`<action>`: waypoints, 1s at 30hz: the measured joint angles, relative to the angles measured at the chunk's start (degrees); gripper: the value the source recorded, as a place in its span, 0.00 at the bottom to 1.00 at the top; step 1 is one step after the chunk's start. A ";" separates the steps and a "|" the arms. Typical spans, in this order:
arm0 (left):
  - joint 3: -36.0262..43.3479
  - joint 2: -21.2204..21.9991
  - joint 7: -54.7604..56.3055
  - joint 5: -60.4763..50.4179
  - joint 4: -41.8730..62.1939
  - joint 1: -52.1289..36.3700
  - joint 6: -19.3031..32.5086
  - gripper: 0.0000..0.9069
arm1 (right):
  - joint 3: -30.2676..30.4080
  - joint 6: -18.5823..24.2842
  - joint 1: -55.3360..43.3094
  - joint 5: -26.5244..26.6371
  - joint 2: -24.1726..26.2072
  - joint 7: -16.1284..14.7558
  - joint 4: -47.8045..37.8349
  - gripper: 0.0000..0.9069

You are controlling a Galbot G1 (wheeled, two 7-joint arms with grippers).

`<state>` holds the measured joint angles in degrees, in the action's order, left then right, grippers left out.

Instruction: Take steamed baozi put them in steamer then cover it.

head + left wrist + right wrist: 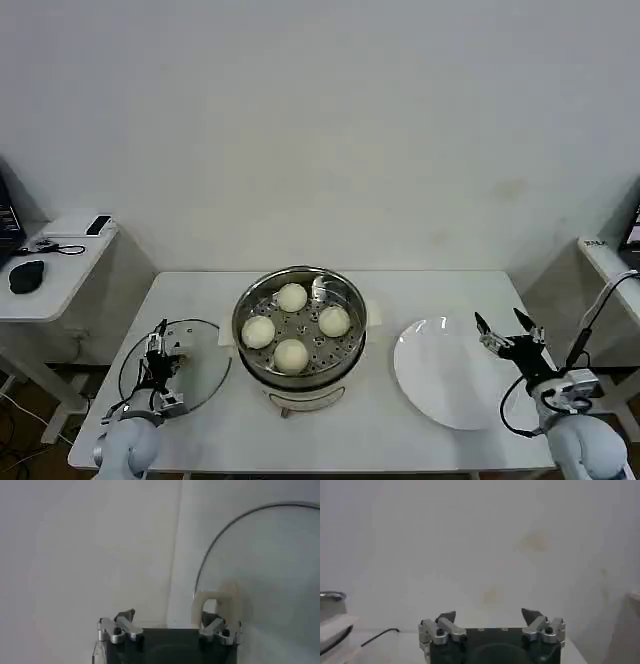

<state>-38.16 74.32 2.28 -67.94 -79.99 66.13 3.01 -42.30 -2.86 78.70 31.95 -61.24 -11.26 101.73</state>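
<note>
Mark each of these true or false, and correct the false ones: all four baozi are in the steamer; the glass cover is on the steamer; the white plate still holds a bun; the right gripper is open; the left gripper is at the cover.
1. All four baozi sit in the steamer. True.
2. The cover is on the steamer. False: it lies flat on the table, on the steamer's left.
3. The white plate holds a bun. False: it is bare.
4. The right gripper is open. True, and it holds nothing, beside the plate.
5. The left gripper is at the cover. True: it is over the lid, near the pale handle.
</note>
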 measured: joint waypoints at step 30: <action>-1.85 1.58 7.32 3.11 -0.22 2.35 -1.62 0.00 | -1.78 -0.31 -0.33 1.47 0.85 0.12 0.49 1.00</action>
<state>-40.01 75.90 9.59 -64.83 -80.21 68.48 1.39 -44.08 -3.17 78.38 33.41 -60.39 -11.15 102.22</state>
